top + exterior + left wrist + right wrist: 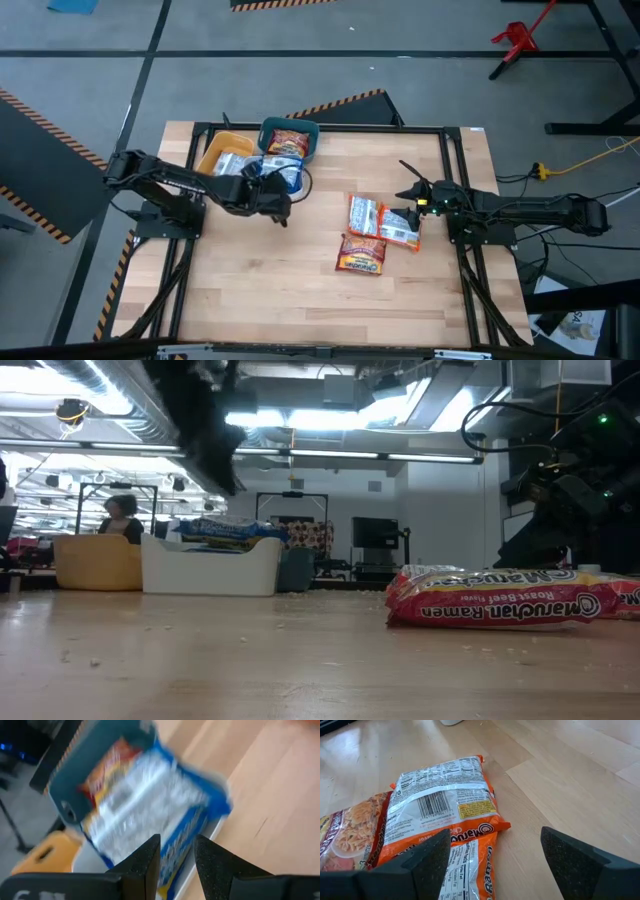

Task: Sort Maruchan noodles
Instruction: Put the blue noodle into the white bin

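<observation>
Wooden counter [300, 290] filling the middle of the high view, lower half bare and open, black frame rails along its left and right edges.

Three bins clustered at upper left of the counter: yellow bin [215, 148] at the far left, teal bin [312, 132] just right of it holding a red-orange packet [288, 142], white bin [210, 568] below them with blue-white packets [225, 530] stacked inside, seen at left in the low view.

Three loose packets right of centre, crinkly plastic, flat and rectangular: an orange-silver packet [365, 215] back-side up with barcode showing, a second orange-silver packet [400, 231] touching it at the right, a red-orange Roast Beef packet [362, 254] just below both.

Left end effector [278, 195] over the white bin, fingers [145, 862] part open and holding nothing, a blue-white packet [150, 805] lying in the bin below, blurred in the wrist view.

Right end effector [412, 192] at the counter's right side, spread wide, holding nothing, just beside the loose packets.
</observation>
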